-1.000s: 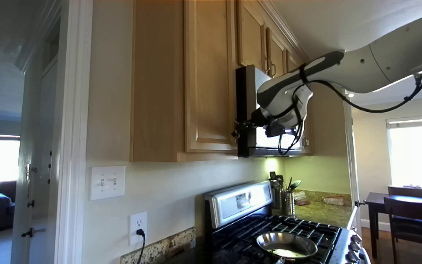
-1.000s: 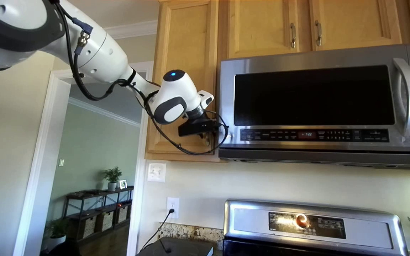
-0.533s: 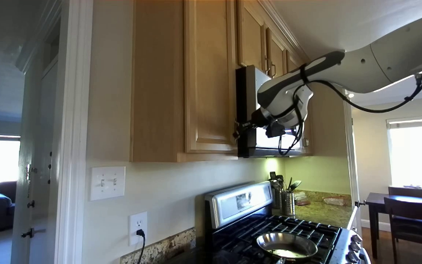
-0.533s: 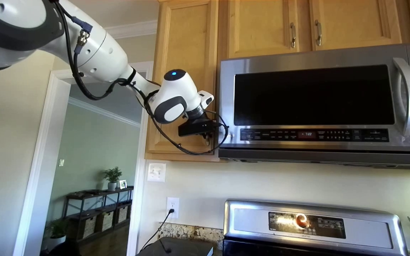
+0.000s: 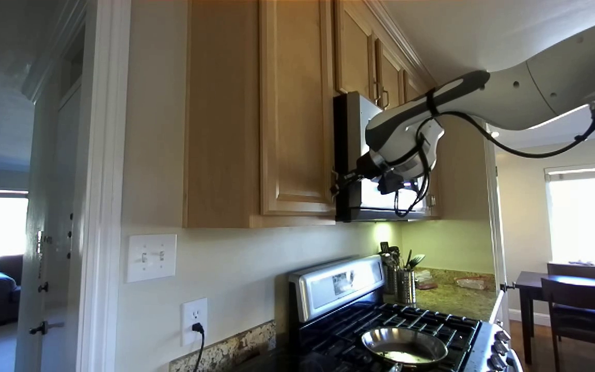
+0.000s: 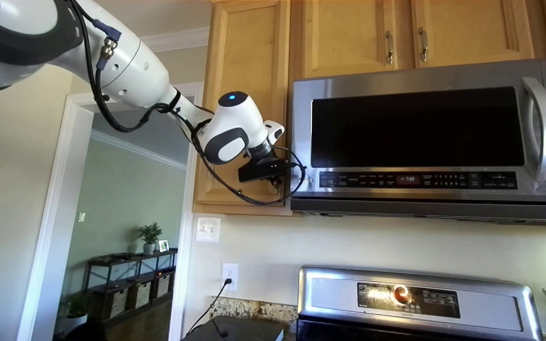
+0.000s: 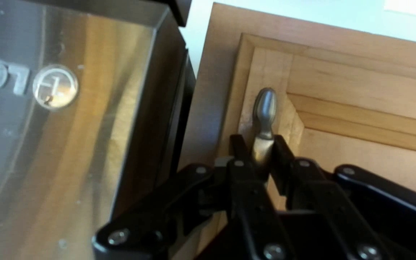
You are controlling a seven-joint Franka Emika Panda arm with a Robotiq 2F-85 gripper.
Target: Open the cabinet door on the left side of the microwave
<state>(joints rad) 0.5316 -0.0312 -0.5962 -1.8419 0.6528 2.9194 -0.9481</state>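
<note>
The tall honey-maple cabinet door (image 6: 254,52) hangs left of the steel microwave (image 6: 349,87). The door also shows in an exterior view (image 5: 300,103) and in the wrist view (image 7: 367,155). It lies shut or nearly shut against its frame; I cannot tell if there is a slight gap. In the wrist view, my gripper (image 7: 258,141) is closed around the door's metal bar handle (image 7: 265,106), one finger on each side. The handle's lower part is hidden between the fingers. In an exterior view the gripper (image 5: 335,188) is at the door's lower corner by the microwave.
The microwave's steel front (image 7: 67,144) stands close beside the gripper. Shorter cabinet doors (image 6: 349,38) are above it. Below are a stove (image 5: 339,281) with a pan (image 5: 403,345). A loose cable loop (image 6: 254,201) hangs at the wrist.
The arm and gripper have hardly moved. The gripper stays at the handle; no clear swing of the door shows.
</note>
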